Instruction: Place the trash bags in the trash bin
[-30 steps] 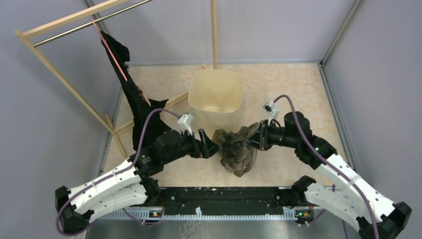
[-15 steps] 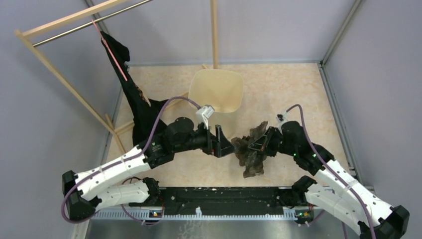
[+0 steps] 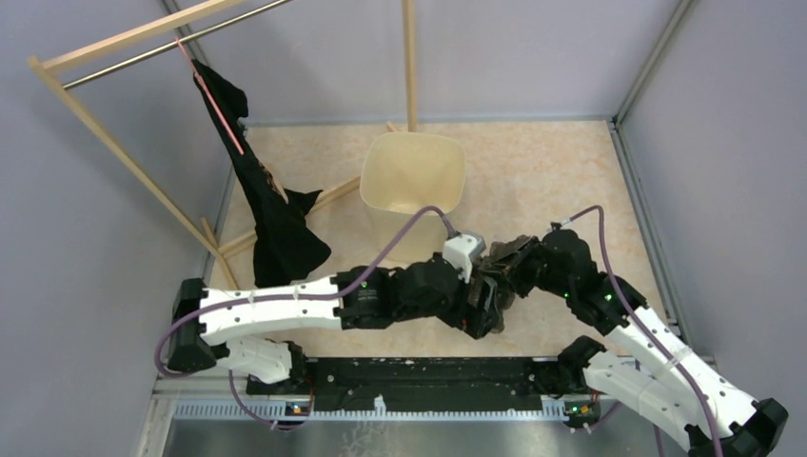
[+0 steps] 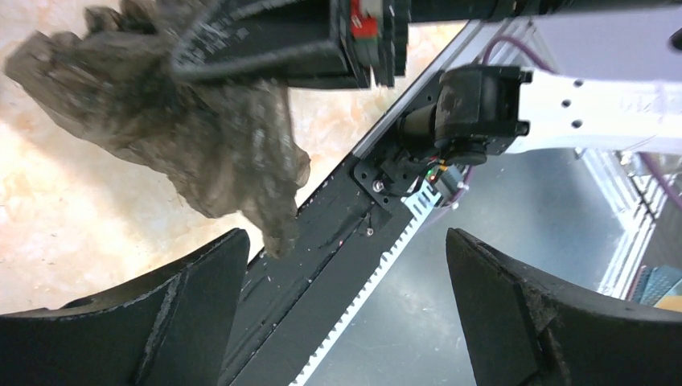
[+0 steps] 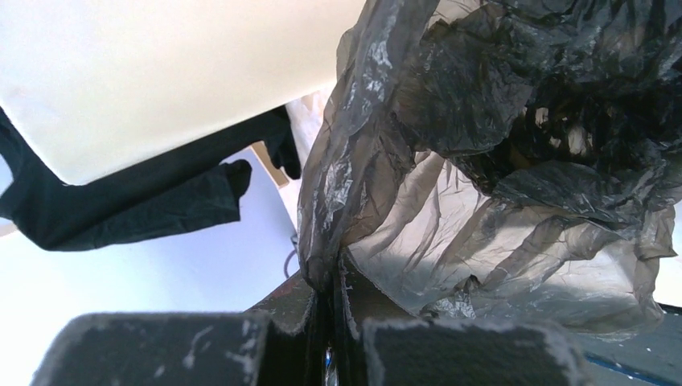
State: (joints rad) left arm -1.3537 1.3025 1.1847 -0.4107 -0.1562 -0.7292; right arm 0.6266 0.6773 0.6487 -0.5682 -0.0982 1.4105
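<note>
One crinkled translucent trash bag (image 5: 482, 201); smooth cream trash bin (image 3: 445, 176).

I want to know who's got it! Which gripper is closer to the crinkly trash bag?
Right. The right gripper is pinched shut on the trash bag at its edge. The left gripper is open just beside the bag, not gripping it.

No text, label, brand, number or sign legible in any view. Small red patch (image 4: 364, 18), left wrist view: too blurred to read.
</note>
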